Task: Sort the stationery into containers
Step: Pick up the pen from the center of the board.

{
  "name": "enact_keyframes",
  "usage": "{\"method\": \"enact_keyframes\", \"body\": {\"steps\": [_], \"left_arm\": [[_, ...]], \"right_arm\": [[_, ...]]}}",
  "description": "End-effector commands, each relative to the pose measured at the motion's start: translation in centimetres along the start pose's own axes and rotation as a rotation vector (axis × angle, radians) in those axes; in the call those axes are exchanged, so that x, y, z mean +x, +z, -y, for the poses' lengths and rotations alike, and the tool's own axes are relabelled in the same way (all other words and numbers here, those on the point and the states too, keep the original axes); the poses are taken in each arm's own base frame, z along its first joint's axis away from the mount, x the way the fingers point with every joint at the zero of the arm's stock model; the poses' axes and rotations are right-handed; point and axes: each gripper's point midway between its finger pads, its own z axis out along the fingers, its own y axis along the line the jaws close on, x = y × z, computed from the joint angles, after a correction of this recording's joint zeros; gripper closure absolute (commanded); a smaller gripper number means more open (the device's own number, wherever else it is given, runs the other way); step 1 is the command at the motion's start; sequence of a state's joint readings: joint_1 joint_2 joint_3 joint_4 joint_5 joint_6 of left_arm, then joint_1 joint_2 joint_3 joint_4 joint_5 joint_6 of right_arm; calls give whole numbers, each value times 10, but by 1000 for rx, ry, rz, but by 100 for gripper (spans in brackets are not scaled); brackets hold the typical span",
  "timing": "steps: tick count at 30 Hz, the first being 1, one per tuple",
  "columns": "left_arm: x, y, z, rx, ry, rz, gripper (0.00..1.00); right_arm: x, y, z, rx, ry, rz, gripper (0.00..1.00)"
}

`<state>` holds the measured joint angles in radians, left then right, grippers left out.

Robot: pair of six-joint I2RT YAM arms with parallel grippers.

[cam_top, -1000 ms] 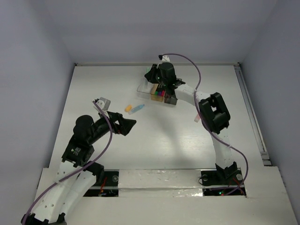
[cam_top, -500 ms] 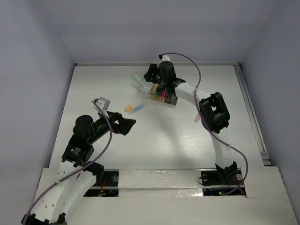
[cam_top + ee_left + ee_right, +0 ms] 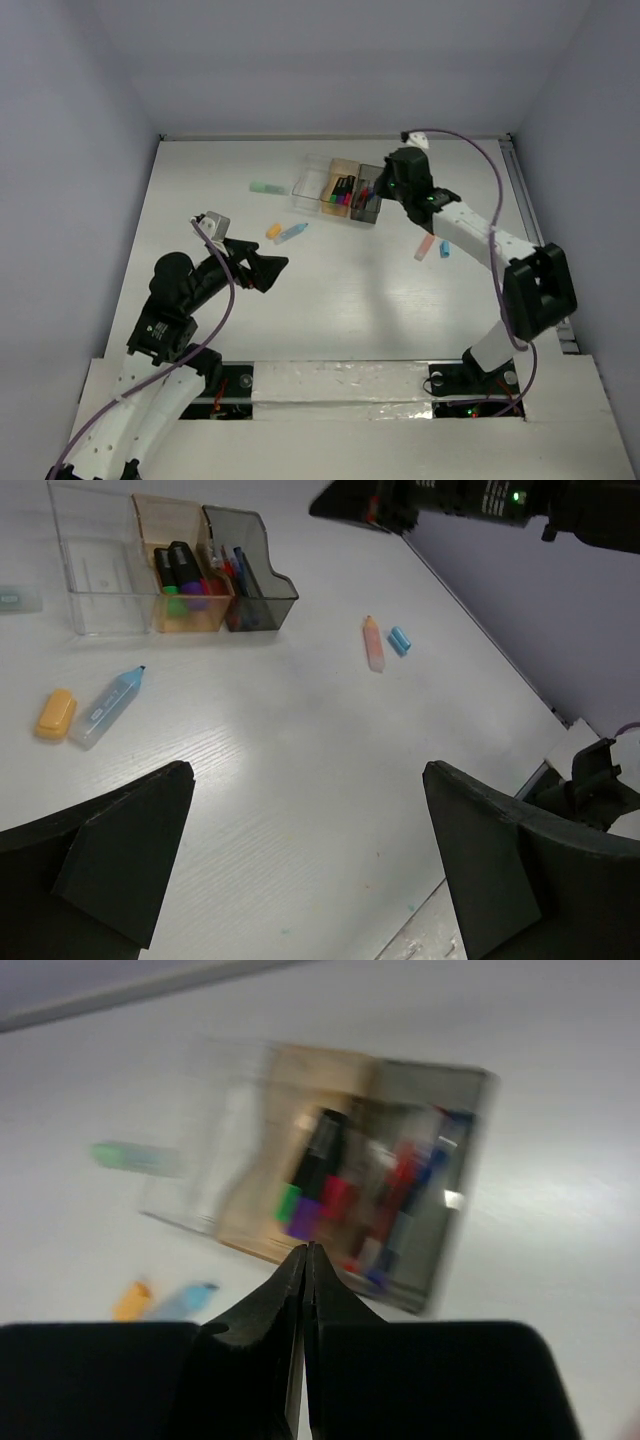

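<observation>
Right tool pressed together beside the containers' right end, well apart from left tool (spread wide).

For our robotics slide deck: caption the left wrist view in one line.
Open left gripper facing three containers, a light-blue marker and orange piece lying loose before them.

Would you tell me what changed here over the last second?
The right gripper pulled back rightward from above the boxes and closed empty; a light-green piece it let go now lies left of the clear box. The left gripper stayed open, and the orange piece and light-blue marker did not move.
</observation>
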<state>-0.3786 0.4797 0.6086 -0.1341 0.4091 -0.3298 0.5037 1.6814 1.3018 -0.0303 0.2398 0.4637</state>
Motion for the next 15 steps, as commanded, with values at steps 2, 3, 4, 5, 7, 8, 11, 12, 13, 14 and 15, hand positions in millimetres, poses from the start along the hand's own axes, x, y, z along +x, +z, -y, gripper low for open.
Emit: {"method": "enact_keyframes", "body": {"steps": [2,3,4,5,7,8,11,12,13,14,15], "left_arm": [[-15,-7,18,54,35,57,1],[-17,-8,18,51,37,68,1],[-17,-9,21,62,38,68,1],[-17,-10,21,58,38,70,1],[-18,-11,23,62,41,76,1],[-16,-10,24,65,41,67,1],[-17,-11,23,59,39,69,1],[-18,-11,22,50,39,75,1],[-19,-12,21,42,38,76,1],[-20,-12,19,30,39,82,1],[-24,-15,16,6,40,105,1]], "right_arm": [[46,-50,123,351,64,-121,87],[40,-63,134,371,83,-103,78],[46,-70,140,389,81,-110,76],[60,-76,146,399,70,-139,74],[64,-77,123,249,42,-177,77],[57,-70,97,128,4,-151,79],[68,-63,8,-175,-197,-206,79],[40,-60,-28,-239,-262,-145,80],[54,-44,-42,-253,-332,-177,80],[52,-37,-57,-290,-402,-171,81],[52,-31,-73,-339,-420,-175,83]]}}
